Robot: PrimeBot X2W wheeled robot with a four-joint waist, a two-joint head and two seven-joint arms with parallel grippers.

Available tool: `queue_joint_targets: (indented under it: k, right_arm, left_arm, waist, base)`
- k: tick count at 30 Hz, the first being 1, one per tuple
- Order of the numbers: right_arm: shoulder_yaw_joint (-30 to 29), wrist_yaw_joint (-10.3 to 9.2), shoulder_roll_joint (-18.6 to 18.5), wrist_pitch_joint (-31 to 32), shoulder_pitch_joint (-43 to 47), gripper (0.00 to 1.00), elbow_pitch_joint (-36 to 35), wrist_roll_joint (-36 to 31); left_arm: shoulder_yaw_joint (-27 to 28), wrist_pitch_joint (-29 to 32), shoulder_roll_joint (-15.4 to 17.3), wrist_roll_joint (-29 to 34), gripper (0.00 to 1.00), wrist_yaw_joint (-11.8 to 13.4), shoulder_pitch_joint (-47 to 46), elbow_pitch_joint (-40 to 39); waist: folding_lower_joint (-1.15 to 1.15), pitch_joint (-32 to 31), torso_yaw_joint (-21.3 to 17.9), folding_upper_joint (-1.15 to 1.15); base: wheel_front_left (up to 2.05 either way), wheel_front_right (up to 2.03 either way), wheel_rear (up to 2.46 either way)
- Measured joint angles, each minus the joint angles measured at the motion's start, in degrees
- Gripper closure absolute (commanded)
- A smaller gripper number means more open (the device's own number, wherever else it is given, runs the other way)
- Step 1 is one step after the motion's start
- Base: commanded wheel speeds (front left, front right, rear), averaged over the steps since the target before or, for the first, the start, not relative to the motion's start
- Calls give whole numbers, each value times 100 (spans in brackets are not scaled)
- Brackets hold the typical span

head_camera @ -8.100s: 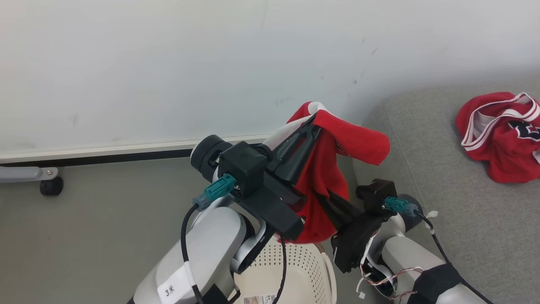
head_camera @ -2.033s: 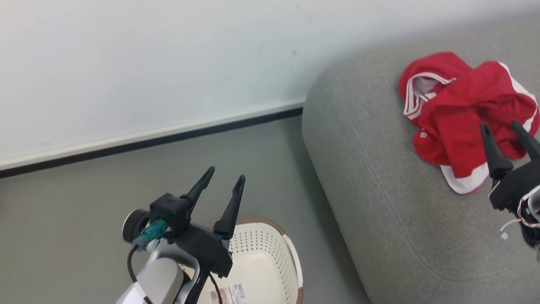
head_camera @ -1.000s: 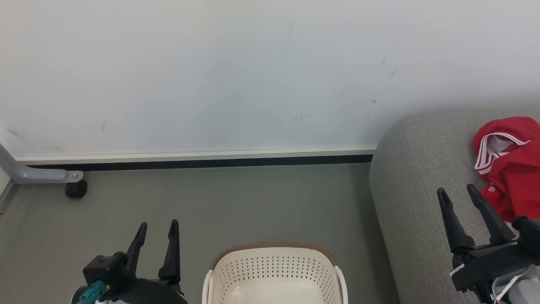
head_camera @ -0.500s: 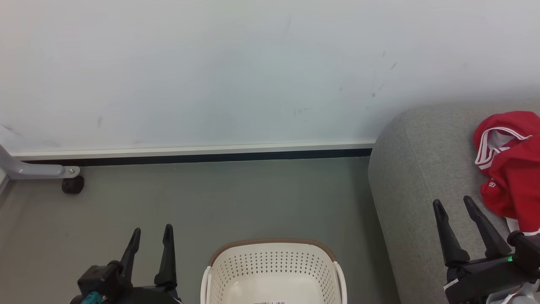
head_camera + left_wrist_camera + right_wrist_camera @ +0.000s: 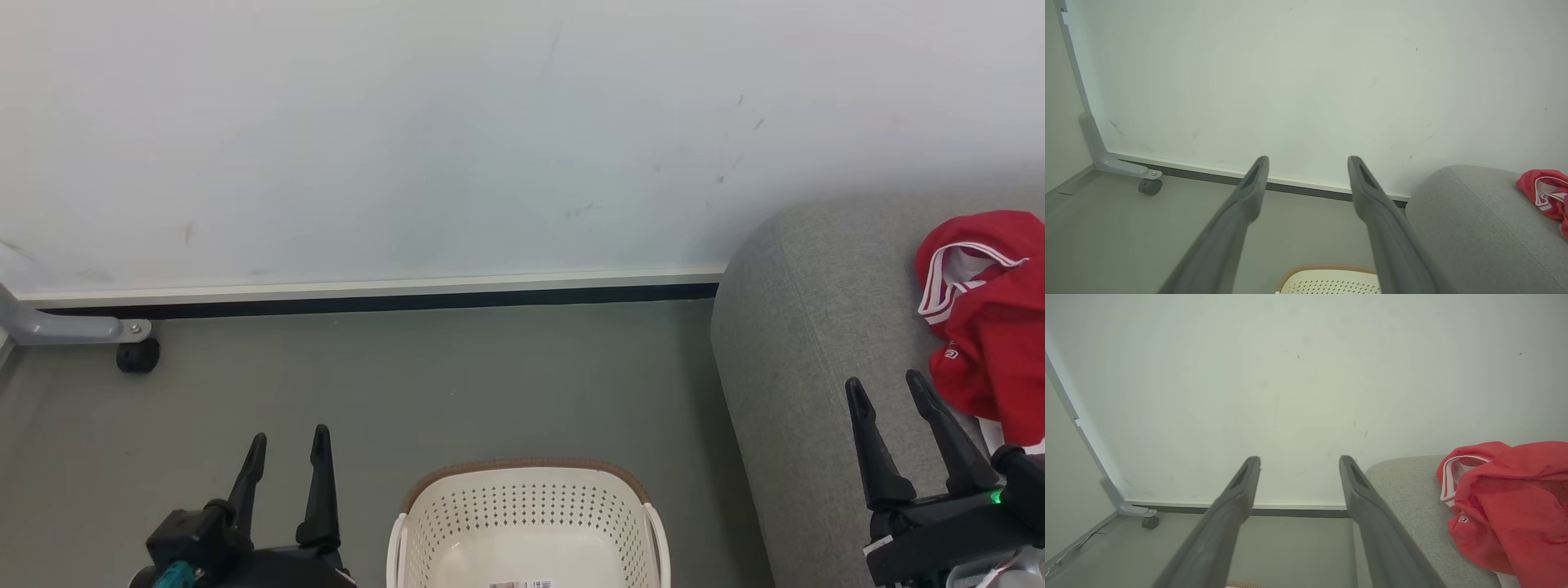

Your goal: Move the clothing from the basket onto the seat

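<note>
**Both claws empty; red clothing on the sofa**

In the head view the cream-white perforated plastic basket with a brown woven-look rim (image 5: 522, 467) stands on the grey floor (image 5: 457, 384) at 6 o'clock. A small printed label shows on its pale bottom.

The bright-red clothing with white striped trim (image 5: 992, 351) lies in a heap at 3 o'clock, on the large grey woven-fabric sofa (image 5: 808, 327).

Eight seconds ago both claws held a red garment above the basket, and one garment already lay on the sofa. That garment has since gone to the heap.

The left gripper (image 5: 288, 437) hangs at 7 o'clock over the floor, fingers spread wide, nothing between them.

The right gripper (image 5: 884, 382) is at 4 o'clock over the sofa's edge, just beside the clothing. It is equally wide and empty.

Since half a second ago almost nothing has shifted.
</note>
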Motion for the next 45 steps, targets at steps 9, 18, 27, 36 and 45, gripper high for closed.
queue_joint_targets:
  k: [9,18,27,36,45]
  right_arm:
    - [-51,12,71,0,19,0,-21,-96]
    - [-62,76,157,-1,48,0,0,-138]
    - [36,108,417,35,234,100,258,-152]
    - [-196,166,559,186,255,100,323,278]
    - [-456,260,723,392,250,100,403,783]
  left_arm:
    - [63,0,-49,183,0,0,1,-21]
    - [92,0,-81,197,0,0,2,-26]
    - [41,12,-145,223,100,-53,175,210]
    - [198,190,-188,-216,100,-158,183,227]
    - [370,398,-232,-801,100,-261,177,242]
  waist:
    - [0,4,6,0]
    - [0,15,-15,0]
    - [0,25,-25,0]
    - [0,28,-36,0]
    - [0,30,-46,0]
  base:
    - [0,0,0]
    - [0,0,0]
    - [0,0,0]
    - [0,0,0]
    - [0,0,0]
